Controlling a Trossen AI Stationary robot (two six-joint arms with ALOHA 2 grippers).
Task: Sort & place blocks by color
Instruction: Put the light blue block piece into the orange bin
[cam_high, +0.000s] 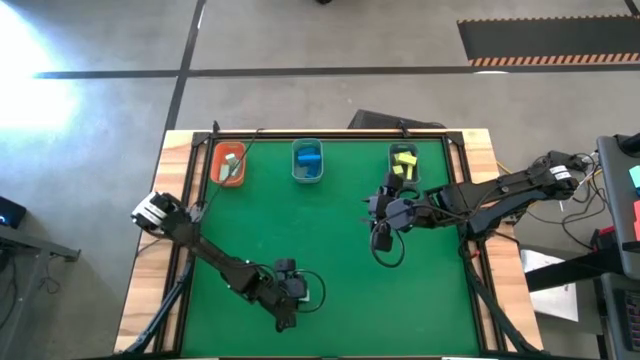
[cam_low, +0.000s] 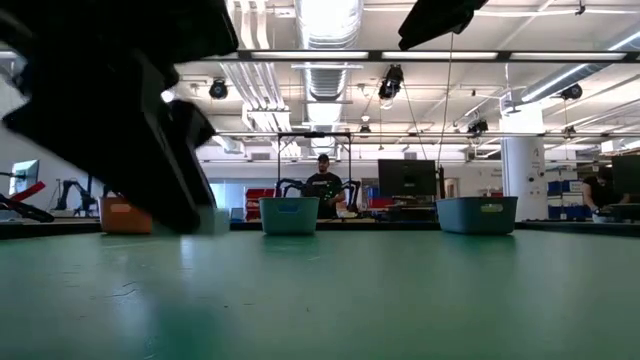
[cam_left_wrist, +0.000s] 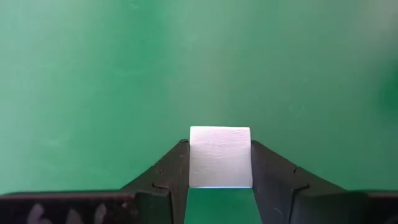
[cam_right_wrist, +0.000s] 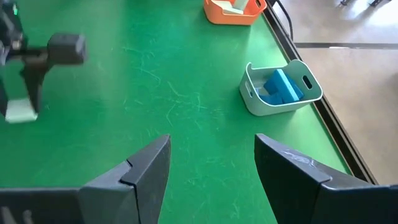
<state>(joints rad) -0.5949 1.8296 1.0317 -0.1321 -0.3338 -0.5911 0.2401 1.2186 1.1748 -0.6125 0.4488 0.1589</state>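
My left gripper (cam_high: 284, 321) is near the table's near edge, pointing down and shut on a pale mint block (cam_left_wrist: 221, 157). The right wrist view shows the same block (cam_right_wrist: 18, 111) under the left fingers. My right gripper (cam_right_wrist: 211, 180) is open over bare green mat right of the middle (cam_high: 380, 238) and touches nothing. Blue blocks (cam_right_wrist: 280, 87) lie in the clear bin (cam_high: 307, 161). Yellow blocks (cam_high: 404, 163) lie in the grey bin. A pale block (cam_right_wrist: 235, 6) lies in the orange bin (cam_high: 229, 165). My left gripper pinches the pale mint block between its two fingers (cam_left_wrist: 168, 174), which press on two opposite side faces (cam_left_wrist: 194, 158). The fingers come from above, pointing down. The block sits square between them. Whether it rests on the mat or is just clear of it, I cannot tell.
The three bins stand in a row along the far edge: orange (cam_low: 125, 215) at the left, clear (cam_low: 289, 215) in the middle, grey (cam_low: 477, 214) at the right. A wooden rim (cam_high: 480, 200) frames the green mat. A person (cam_low: 322, 185) is in the room behind.
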